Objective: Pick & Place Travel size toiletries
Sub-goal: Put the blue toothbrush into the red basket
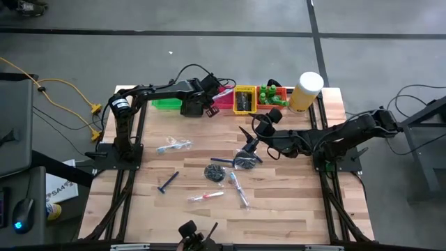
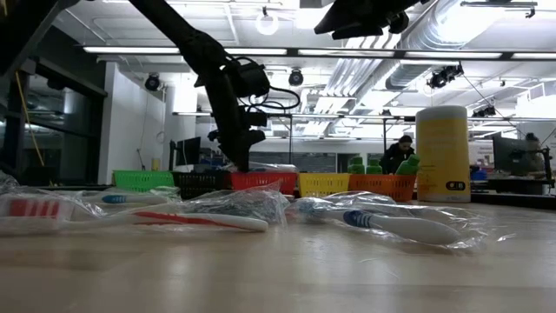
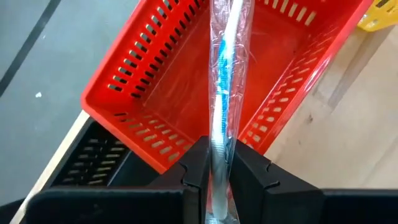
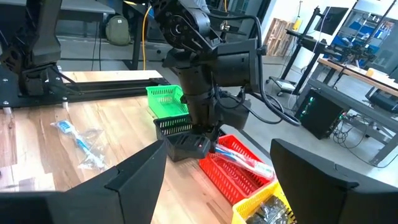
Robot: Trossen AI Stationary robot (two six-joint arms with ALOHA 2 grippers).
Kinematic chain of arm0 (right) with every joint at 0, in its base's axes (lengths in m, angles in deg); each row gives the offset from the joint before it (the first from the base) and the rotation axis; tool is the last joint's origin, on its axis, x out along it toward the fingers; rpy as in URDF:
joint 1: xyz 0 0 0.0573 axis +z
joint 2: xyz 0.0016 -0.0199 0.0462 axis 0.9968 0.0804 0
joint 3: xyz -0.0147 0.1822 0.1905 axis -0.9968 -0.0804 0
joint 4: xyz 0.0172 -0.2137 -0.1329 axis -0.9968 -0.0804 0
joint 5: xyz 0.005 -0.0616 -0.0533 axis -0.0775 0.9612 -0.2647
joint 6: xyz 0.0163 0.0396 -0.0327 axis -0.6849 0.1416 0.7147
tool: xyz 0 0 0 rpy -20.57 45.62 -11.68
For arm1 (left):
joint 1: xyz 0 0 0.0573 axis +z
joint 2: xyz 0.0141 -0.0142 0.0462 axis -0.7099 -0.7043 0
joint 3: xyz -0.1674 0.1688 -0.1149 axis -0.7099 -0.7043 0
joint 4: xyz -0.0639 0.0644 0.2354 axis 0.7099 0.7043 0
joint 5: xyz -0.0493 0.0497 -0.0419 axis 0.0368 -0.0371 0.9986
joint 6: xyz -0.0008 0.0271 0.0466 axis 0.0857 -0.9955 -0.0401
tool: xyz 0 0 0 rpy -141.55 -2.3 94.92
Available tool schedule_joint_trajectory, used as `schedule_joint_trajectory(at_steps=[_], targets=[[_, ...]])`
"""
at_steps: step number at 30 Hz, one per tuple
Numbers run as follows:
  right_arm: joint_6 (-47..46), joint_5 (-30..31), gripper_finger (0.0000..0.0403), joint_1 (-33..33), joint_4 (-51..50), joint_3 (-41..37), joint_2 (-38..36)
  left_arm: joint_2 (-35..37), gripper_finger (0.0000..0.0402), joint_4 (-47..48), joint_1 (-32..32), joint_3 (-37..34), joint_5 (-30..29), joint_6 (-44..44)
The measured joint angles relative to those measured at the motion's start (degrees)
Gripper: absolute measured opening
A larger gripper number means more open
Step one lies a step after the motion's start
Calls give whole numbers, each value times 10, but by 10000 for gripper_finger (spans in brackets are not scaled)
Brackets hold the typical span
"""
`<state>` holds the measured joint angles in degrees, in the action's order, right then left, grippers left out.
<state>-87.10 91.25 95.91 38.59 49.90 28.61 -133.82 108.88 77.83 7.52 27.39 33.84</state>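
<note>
red bin [image 3: 186,68]: showing bright red slotted walls, sitting at 12 o'clock on the table
wrapped toothbrush [image 3: 222,93]: showing a blue and white stem under clear, glinting film
black bin [image 3: 93,163]: showing black slatted walls
green bin [image 4: 166,99]: showing vivid green mesh
yellow bin [image 1: 244,99]: showing yellow walls around dark contents
orange bin [image 2: 382,185]: showing orange lattice, carrying little green bottles [image 2: 367,165]
cylinder [image 2: 442,154]: showing pale yellow with a white lid
table [image 1: 293,195]: showing pale striped wood planks
</note>
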Motion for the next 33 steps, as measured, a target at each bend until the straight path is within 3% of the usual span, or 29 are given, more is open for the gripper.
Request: schedule_joint_trajectory(at_steps=[10,21,33], targets=[[-2,0,281,0,0,0,0,1,60,21,0,27,16,-22],[-10,-2,281,0,-2,0,0,1,180,15,0,28,-14,-18],[-18,-2,281,0,-21,0,0,5,187,-73,0,28,17,-19]])
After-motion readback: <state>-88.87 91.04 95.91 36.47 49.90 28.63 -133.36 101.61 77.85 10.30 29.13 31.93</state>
